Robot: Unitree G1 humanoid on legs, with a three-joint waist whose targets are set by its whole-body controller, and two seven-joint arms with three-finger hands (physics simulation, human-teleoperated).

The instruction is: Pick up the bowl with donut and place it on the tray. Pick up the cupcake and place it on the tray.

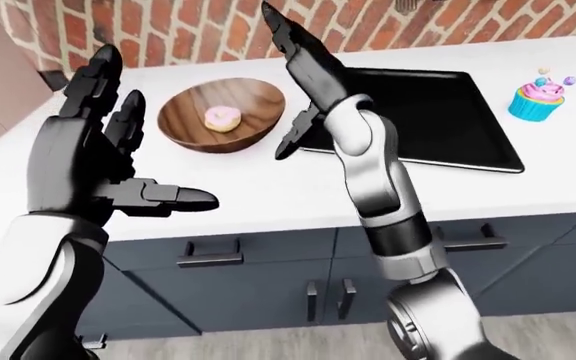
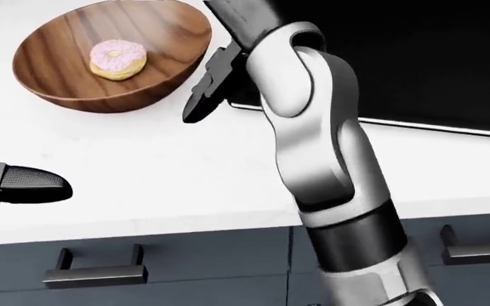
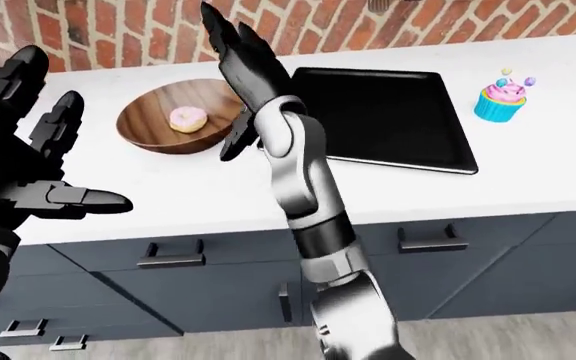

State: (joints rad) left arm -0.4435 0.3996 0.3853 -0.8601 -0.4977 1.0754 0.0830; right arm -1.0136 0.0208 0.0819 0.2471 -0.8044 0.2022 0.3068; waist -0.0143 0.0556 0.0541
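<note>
A wooden bowl (image 1: pixel 220 116) with a pink-frosted donut (image 1: pixel 222 118) sits on the white counter, left of a black tray (image 1: pixel 438 120). A cupcake (image 1: pixel 538 97) with blue wrapper and pink frosting stands right of the tray. My right hand (image 1: pixel 293 82) is raised, open, fingers straight, just right of the bowl and over the tray's left edge. My left hand (image 1: pixel 118 142) is open and empty, held up left of the bowl. In the head view the bowl (image 2: pixel 113 57) and donut (image 2: pixel 118 58) sit at the top left, beside my right thumb.
The white counter (image 1: pixel 268 195) runs across the views, with a red brick wall (image 1: pixel 198 26) above it. Dark blue cabinets with black handles (image 1: pixel 208 255) lie below the counter edge.
</note>
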